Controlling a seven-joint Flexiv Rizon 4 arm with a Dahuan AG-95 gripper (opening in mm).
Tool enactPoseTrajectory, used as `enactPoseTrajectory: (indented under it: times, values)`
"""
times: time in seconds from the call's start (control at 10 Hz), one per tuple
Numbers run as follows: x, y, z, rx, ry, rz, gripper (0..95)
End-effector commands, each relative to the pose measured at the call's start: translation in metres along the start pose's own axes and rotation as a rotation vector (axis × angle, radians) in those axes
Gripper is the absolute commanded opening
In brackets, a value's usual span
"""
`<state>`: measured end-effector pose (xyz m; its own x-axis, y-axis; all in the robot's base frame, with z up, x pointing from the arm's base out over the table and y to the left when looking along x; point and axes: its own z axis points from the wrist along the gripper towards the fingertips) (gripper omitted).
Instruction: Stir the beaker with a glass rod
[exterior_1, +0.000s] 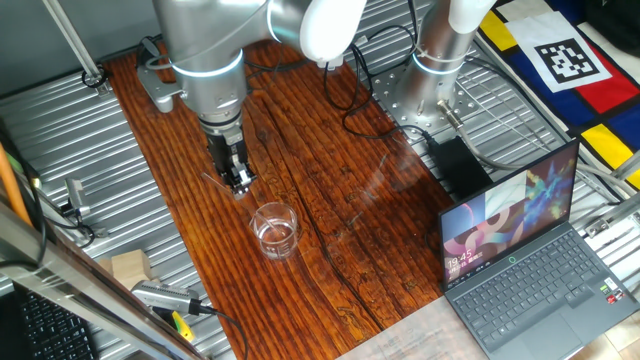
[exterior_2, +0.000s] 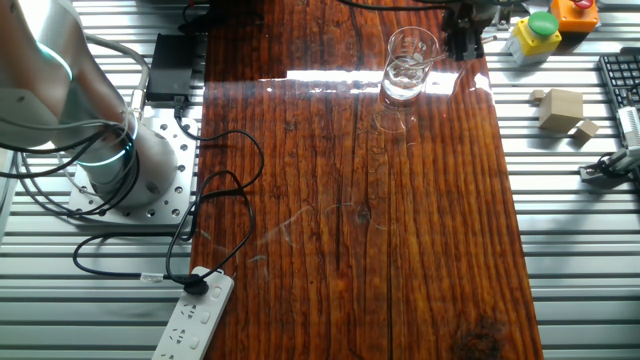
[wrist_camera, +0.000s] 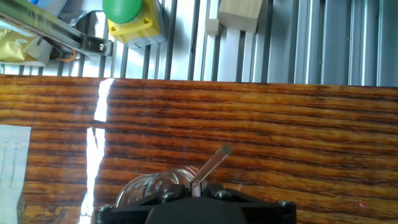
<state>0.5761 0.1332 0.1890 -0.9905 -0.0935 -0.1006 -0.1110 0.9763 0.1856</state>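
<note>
The wooden counter (exterior_1: 330, 200) carries the beaker (exterior_1: 275, 229) near its edge, upright and open-mouthed, so a stirrer can enter from above. The pincer (exterior_1: 238, 180) hangs just beside the beaker, not over it. It is clamped on the glass rod (wrist_camera: 211, 164), which slants out past the fingertips, probably gripped near one end to leave length for dipping.

the beaker (exterior_2: 411, 64) stands upright near the far end of the wooden board (exterior_2: 360, 220), with my gripper (exterior_2: 466, 30) dark just beside it on its right, partly cut off by the top edge; i cannot tell how my jaws stand. my silver base (exterior_2: 115, 170) sits left of the board, black cables (exterior_2: 215, 215) looping to a white power strip (exterior_2: 195, 320). a green button box (exterior_2: 535, 30) and wooden blocks (exterior_2: 562, 108) lie right.
</note>
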Motion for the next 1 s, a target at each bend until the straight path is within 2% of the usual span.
enactPoseTrajectory:
  times: [0.1,0.6,0.7,1.0]
  values:
    - [-0.0009,0.0006,-0.0006,0.000,-0.001,0.001,0.0]
    - [-0.0033,0.0056,0.0001,0.000,-0.003,0.014,0.0]
    - [-0.0034,0.0057,0.0001,-0.001,-0.004,0.014,19.0]
    - [-0.0036,0.0059,0.0000,0.001,-0.007,0.011,19.0]
